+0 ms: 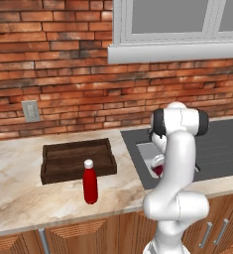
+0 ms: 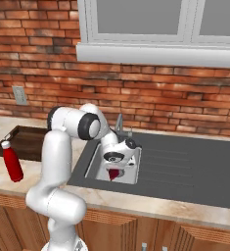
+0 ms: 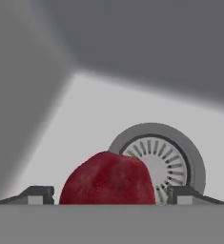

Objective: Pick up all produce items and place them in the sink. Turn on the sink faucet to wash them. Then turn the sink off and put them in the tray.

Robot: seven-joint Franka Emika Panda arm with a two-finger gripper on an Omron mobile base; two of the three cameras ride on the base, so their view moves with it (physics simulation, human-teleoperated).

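One fruit (image 3: 107,178), one bottle (image 1: 90,181), one tray (image 1: 77,158)

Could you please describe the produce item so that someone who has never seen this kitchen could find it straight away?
Under the window, a dark grey surround holds the small light-grey sink. Down in that basin, beside the round metal drain, sits the produce item, between the tips of the tool. It is small, rounded and dark red, unlike the tall red bottle standing on the counter.
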